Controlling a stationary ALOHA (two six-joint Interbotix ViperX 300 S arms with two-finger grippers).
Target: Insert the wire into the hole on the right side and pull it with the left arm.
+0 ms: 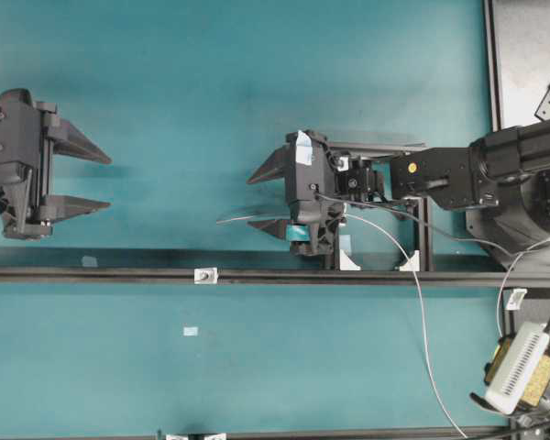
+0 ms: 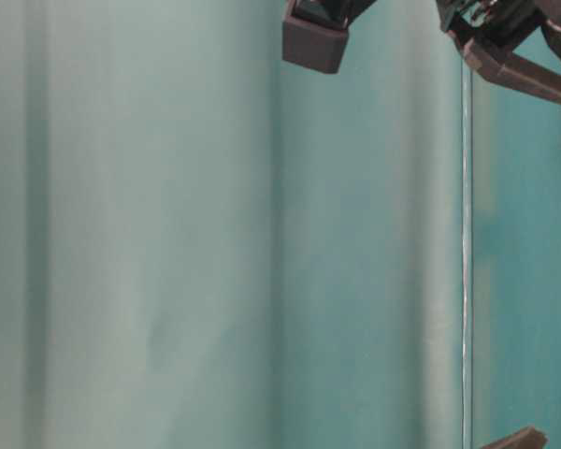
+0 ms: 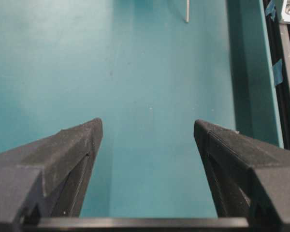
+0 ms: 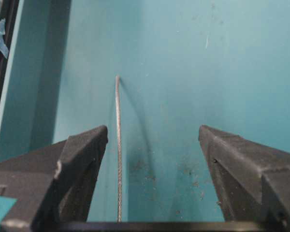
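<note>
The wire (image 1: 231, 218) lies on the teal table, thin, silver-grey and gently curved. In the right wrist view the wire (image 4: 118, 145) runs between the fingers, close to the left-hand finger (image 4: 82, 154) and apart from it. My right gripper (image 1: 249, 202), with teal tape and a white label, stands open around it (image 4: 152, 129). A bolt is in a tiny silver bracket (image 1: 205, 275) on the black rail, below and left of that gripper. The left arm's gripper (image 1: 109, 183) is open at the far left, holding nothing (image 3: 147, 122). The wire's far tip (image 3: 187, 12) shows ahead of it.
A black rail (image 1: 367, 276) crosses the table from left to right. A white cable (image 1: 422, 312) loops down at the right. Pale blue tape scraps (image 1: 191, 331) lie in front of the rail. A black upright frame (image 1: 488, 64) stands at the back right.
</note>
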